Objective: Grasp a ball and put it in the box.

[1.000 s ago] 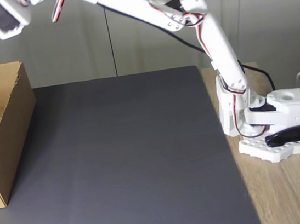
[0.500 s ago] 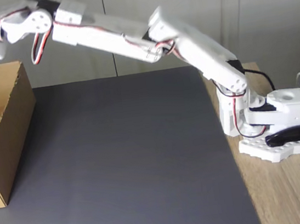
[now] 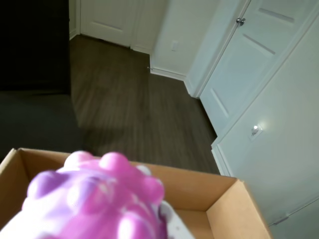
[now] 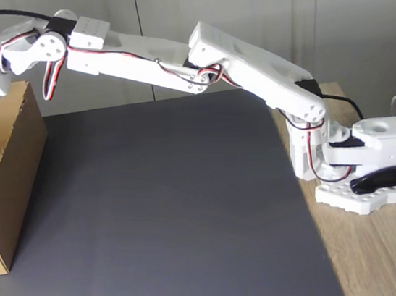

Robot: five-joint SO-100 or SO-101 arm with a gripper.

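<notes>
The soft, knobby purple-pink rubbery ball (image 3: 94,199) is hovering over the brown cardboard box (image 3: 219,199), likely light and squashy; gripper state unclear

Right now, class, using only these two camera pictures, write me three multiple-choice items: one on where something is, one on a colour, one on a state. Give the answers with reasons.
1. In the wrist view, where is the ball relative to the box?
A. Above the box's open top
B. On the wooden floor beyond it
C. Under the box

2. What colour is the mat on the table in the fixed view?
A. Bright red
B. Dark grey
C. Yellow

3. How does the arm stand in the fixed view?
A. Folded over its base
B. Stretched out toward the box
C. Lying flat on the mat

Answers:
1 A: the ball sits close to the camera with the box rim and inside showing behind and below it.
2 B: the mat is dark grey.
3 B: the arm reaches from its base to the box at the left edge.
</notes>
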